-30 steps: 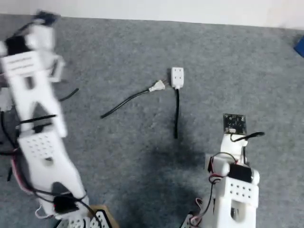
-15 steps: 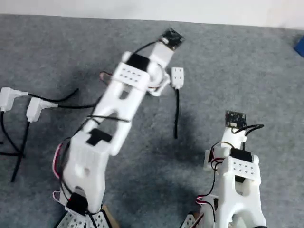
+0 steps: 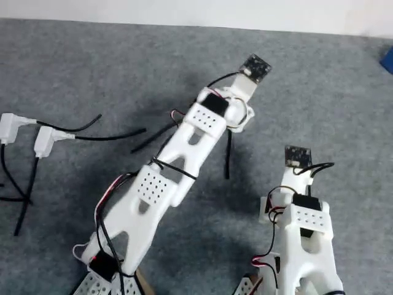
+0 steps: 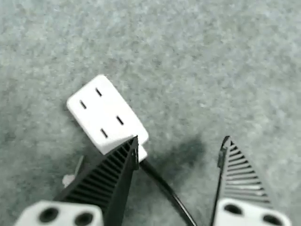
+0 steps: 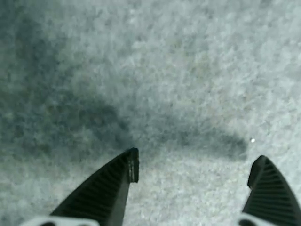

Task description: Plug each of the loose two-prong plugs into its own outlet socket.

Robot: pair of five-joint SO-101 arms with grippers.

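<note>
While looking down from the high view, noted grey carpeted surface [image 3: 344, 110] under everything.

Left arm [image 3: 178, 160]: stretched diagonally from the near edge to mid-surface, wrist over the outlet. Compared with a second ago: then moving at the left edge above the plugs already in their outlets; half a second ago already swung across; now reaching slightly further right.

Right arm [image 3: 304, 239]: folded at the near right, barely shifted.

Left claw [image 4: 178, 143]: open, fingers spread either side of the outlet cord [image 4: 164, 188], touching nothing.

Right claw [image 5: 195, 165]: open, above bare carpet.

Outlet socket [image 4: 106, 115]: lying flat, slotted face up to the wrist camera, long axis in line with its cord, cord leaving the end nearest the left claw. Four slots counted, none filled.

First plug [image 3: 9, 126] and second plug [image 3: 44, 141]: side by side at the far left, well apart from the outlet, black cords trailing. Prongs: already in their own outlets.

Third plug [image 4: 69, 179]: white sliver beside the outlet, mostly behind a finger.
</note>
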